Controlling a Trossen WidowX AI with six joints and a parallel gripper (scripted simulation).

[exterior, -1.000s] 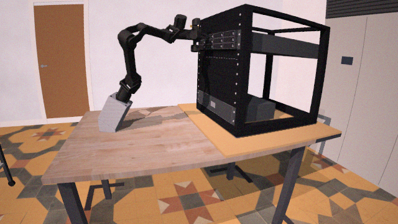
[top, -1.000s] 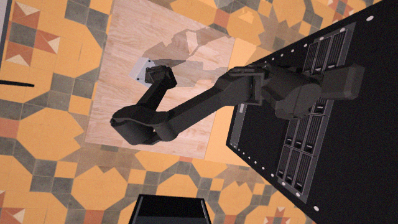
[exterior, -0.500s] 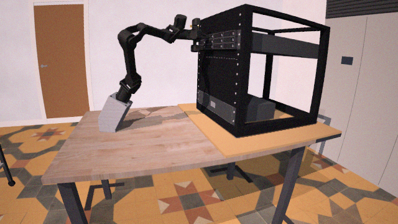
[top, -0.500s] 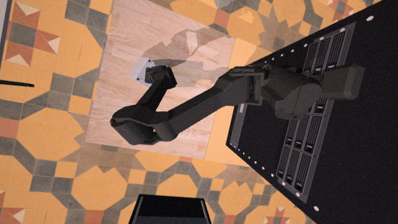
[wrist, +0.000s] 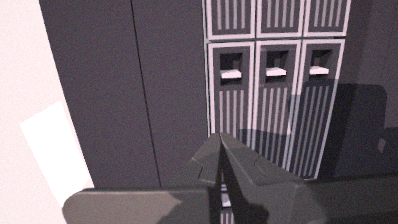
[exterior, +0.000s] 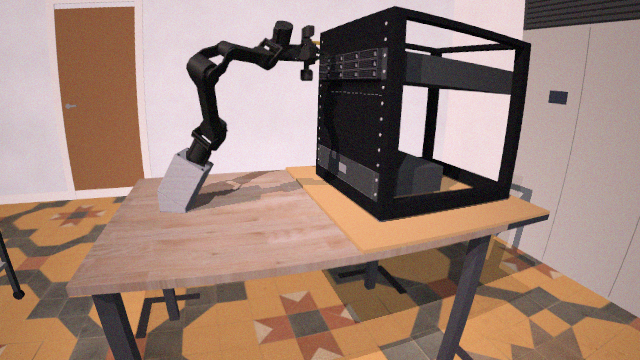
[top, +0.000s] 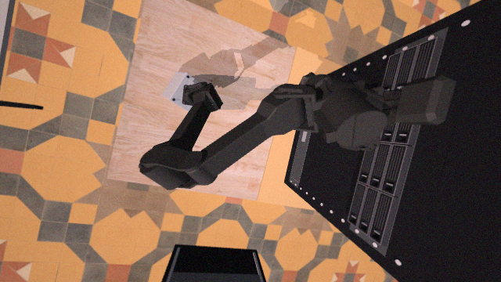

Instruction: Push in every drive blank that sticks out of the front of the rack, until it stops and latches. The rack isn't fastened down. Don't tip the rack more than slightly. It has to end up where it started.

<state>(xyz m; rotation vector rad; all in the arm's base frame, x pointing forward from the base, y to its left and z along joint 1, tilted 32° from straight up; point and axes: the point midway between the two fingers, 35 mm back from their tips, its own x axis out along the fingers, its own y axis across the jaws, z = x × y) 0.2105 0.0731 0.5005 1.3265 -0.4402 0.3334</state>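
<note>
Gripper [exterior: 318, 54] [wrist: 219, 140], fingers pressed together, at the front of the drive blanks [exterior: 356, 65] [wrist: 231, 107] high in the unfastened rack [top: 442, 164] [exterior: 392, 115]; an off-centre or overlong push could skid or tip it.

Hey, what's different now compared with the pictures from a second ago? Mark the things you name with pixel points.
The gripper [top: 385, 98] [exterior: 318, 54] [wrist: 219, 140] has drawn back a little from the rack's front and risen slightly; the upper arm [exterior: 247, 54] shifted with it. Nothing visibly taken hold of or let go; the gripper is shut and empty. The rack [top: 333, 157] [exterior: 350, 120] and arm base [top: 171, 92] [exterior: 181, 182] look unmoved.
</note>
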